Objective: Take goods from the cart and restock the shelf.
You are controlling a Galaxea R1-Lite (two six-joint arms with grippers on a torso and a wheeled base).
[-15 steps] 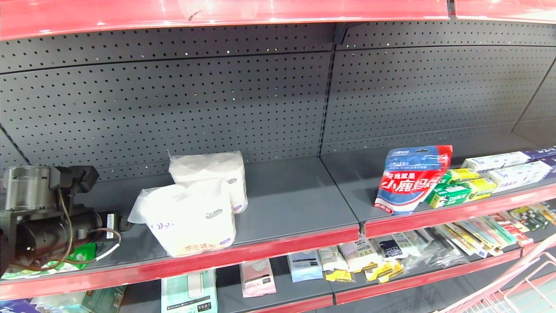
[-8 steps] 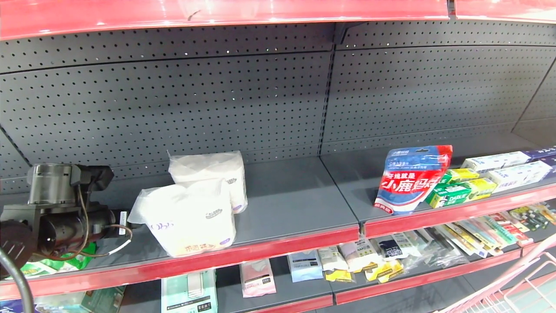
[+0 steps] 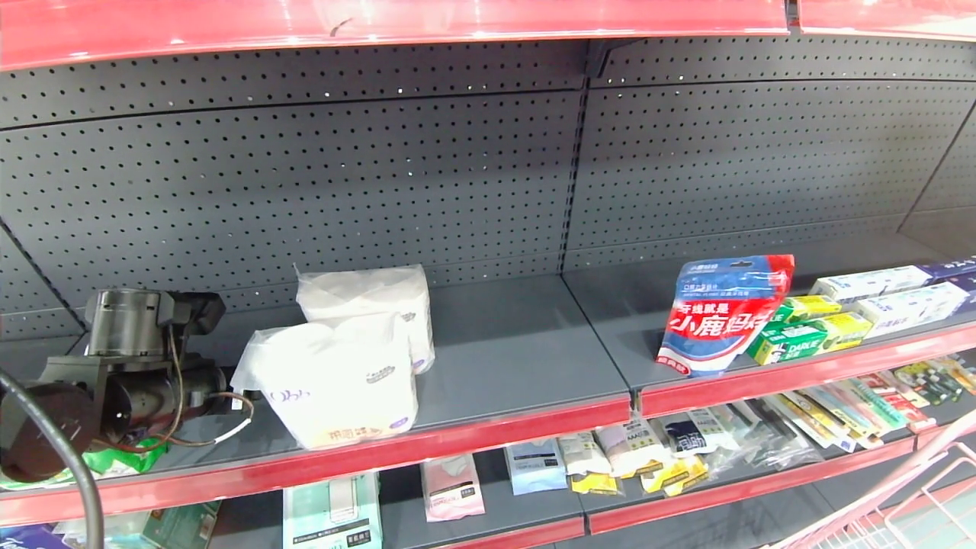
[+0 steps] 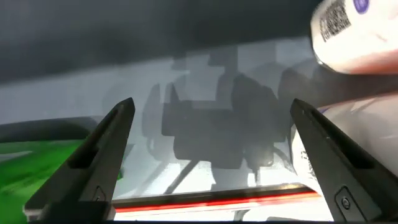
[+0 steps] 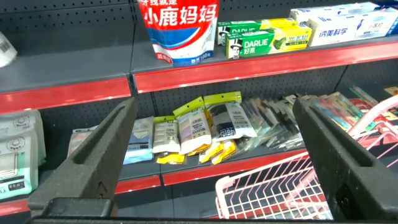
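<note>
Two white tissue packs sit on the grey shelf [image 3: 518, 358], the front pack [image 3: 335, 385] near the red edge and the back pack [image 3: 374, 305] behind it. My left arm's wrist [image 3: 145, 381] lies low over the shelf, just left of the front pack. My left gripper [image 4: 212, 104] is open with nothing between its fingers, and a white pack [image 4: 360, 143] is beside one finger. My right gripper [image 5: 214, 102] is open and empty, held in front of the lower shelves above the cart [image 5: 273, 186].
A blue and red pouch [image 3: 724, 313] and toothpaste boxes [image 3: 823, 328] stand on the right shelf section. A green packet [image 3: 122, 457] lies under my left arm. Small hanging packets [image 3: 610, 457] fill the shelf below. The pink cart [image 3: 900, 496] is at the lower right.
My left arm has moved right along the shelf, closing up to the front tissue pack, whose left side has shifted slightly. The rest is unchanged.
</note>
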